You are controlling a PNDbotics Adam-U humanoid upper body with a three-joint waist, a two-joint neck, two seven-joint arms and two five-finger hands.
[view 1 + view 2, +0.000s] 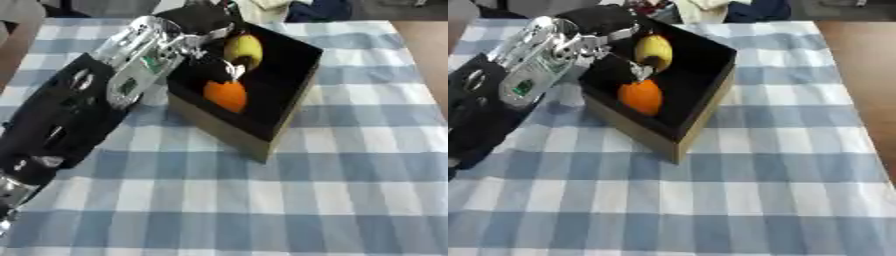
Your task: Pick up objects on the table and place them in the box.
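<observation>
While the left hand point(206, 47) reaches into the box point(262, 127), its fingers are between the yellow fruit point(243, 49) and the orange point(227, 95).

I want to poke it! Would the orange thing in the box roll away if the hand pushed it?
Probably a little. The orange thing looks round and smooth, so it would likely roll. It sits inside the box, whose walls should stop it. The yellow fruit beside it might get bumped too.
</observation>
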